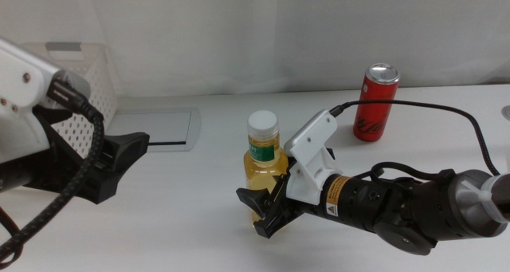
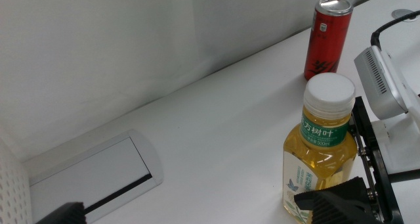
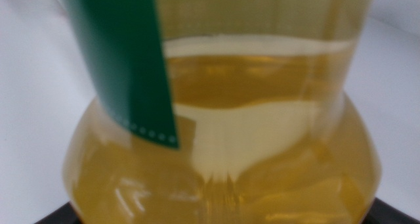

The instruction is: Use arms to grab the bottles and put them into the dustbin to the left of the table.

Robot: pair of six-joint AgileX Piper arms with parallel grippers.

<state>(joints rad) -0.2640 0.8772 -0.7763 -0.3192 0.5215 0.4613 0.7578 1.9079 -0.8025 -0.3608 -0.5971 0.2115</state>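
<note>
Clear plastic bottle (image 1: 264, 164) of yellow liquid, squarish with a white cap, stands upright mid-table, the right gripper (image 1: 267, 212) clamped on its lower body. The left gripper (image 1: 119, 156) hangs beside the perforated white dustbin (image 1: 92, 80); its jaws are wide open.

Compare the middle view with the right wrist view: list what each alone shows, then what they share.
Only the middle view shows the red can standing toward the table's far right, the white perforated dustbin at the left, the grey panel set in the white table, the left end effector beside the dustbin, and the right end effector around the bottle's base.

Only the right wrist view shows the liquid level close up.

Both show the yellow-liquid bottle with its green label.
</note>
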